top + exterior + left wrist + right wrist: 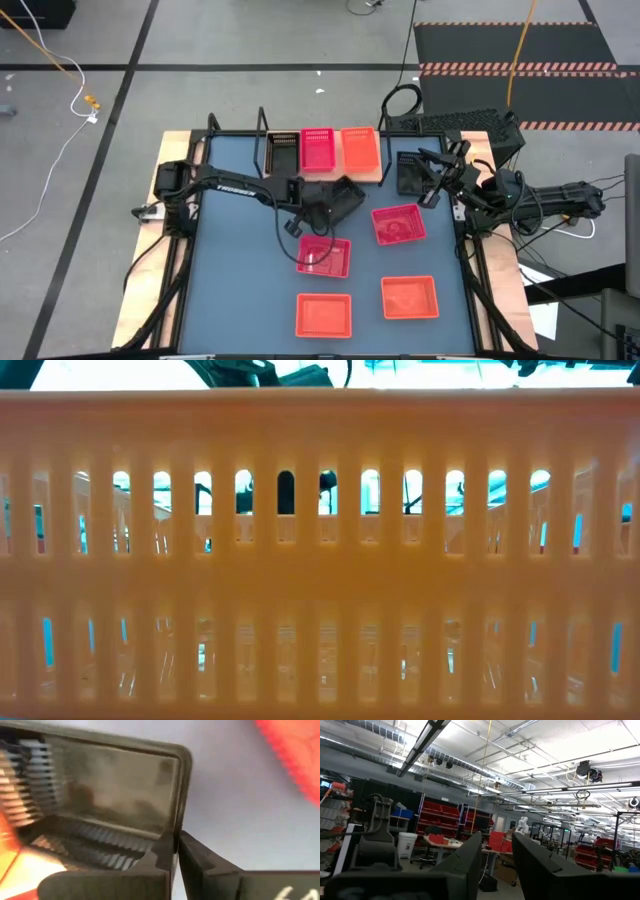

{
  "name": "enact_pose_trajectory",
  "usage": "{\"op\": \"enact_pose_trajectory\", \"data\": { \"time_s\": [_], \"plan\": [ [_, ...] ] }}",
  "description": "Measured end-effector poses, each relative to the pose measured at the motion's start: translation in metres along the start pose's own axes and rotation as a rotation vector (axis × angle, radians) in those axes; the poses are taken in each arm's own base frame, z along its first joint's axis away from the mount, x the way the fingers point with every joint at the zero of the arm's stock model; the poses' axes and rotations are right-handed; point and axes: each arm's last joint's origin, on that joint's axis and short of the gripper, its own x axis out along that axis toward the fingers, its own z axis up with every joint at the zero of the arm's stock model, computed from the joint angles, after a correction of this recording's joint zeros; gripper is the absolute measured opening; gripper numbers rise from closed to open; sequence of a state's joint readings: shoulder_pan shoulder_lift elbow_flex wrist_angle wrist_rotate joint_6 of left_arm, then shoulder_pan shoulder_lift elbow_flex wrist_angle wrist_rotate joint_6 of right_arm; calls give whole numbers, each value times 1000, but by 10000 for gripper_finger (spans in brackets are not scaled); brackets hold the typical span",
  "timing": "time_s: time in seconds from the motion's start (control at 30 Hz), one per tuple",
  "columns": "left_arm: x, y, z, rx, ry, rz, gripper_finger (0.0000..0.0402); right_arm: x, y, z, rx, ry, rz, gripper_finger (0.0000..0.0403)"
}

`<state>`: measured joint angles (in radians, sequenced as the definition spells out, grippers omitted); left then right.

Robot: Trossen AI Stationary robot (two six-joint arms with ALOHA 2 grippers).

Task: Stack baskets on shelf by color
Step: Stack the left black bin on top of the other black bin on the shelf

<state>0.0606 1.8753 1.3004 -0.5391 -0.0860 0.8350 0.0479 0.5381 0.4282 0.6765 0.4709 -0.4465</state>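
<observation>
My left gripper [322,198] [176,847] is over the middle of the table, shut on a black basket [345,196] [115,795]. The wooden shelf [372,172] at the far edge carries a black basket [283,152], a pinkish-red one [318,148] and an orange-red one [358,148], side by side. Another black basket [410,172] sits flat on the table to the right of the shelf. Two pinkish-red baskets [398,224] [323,256] and two orange-red ones [323,314] [409,297] lie flat on the blue table. My right gripper [440,172] [497,855] waits open near the right edge, pointing up into the room. My left gripper pinches one side wall [176,827] of the black basket near a corner, one finger [160,862] inside the basket and one finger [200,865] outside. The basket sticks out ahead of the fingers, and in the high view it sits askew above the table.
An orange-red basket wall [320,560] stands right before the low camera and fills that view. Black wire uprights [262,130] rise at the shelf's left end. Free blue tabletop [235,270] lies on the left side of the table.
</observation>
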Motion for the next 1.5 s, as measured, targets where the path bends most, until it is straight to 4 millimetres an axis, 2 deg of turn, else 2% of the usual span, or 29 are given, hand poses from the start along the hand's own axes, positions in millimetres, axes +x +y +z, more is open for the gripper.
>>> {"op": "enact_pose_trajectory", "data": {
  "time_s": [0.13,0.23,0.37,0.53,0.67,0.83,1.0,1.13,1.27,1.5],
  "plan": [
    [-24,-8,18,36,-54,28,22,0,0,0,-1,0,0,105],
    [-52,-10,31,26,-119,86,10,0,0,0,-1,0,0,105],
    [-99,-5,36,-142,-175,219,11,0,0,0,13,0,0,105],
    [-161,-2,23,-350,-180,420,8,0,0,0,16,-2,-1,105],
    [-191,-2,-3,-453,-66,553,7,0,0,1,18,-5,-2,105],
    [-187,8,-41,-582,179,593,5,0,0,0,17,-4,-1,105],
    [-161,23,-72,-677,316,570,4,0,0,0,18,-4,-1,105],
    [-140,30,-88,-723,381,528,5,0,0,0,17,-2,-1,105],
    [-122,33,-94,-726,443,481,3,0,0,0,4,1,0,105],
    [-100,31,-88,-634,486,395,5,0,0,-1,-14,6,3,105]
  ]
}}
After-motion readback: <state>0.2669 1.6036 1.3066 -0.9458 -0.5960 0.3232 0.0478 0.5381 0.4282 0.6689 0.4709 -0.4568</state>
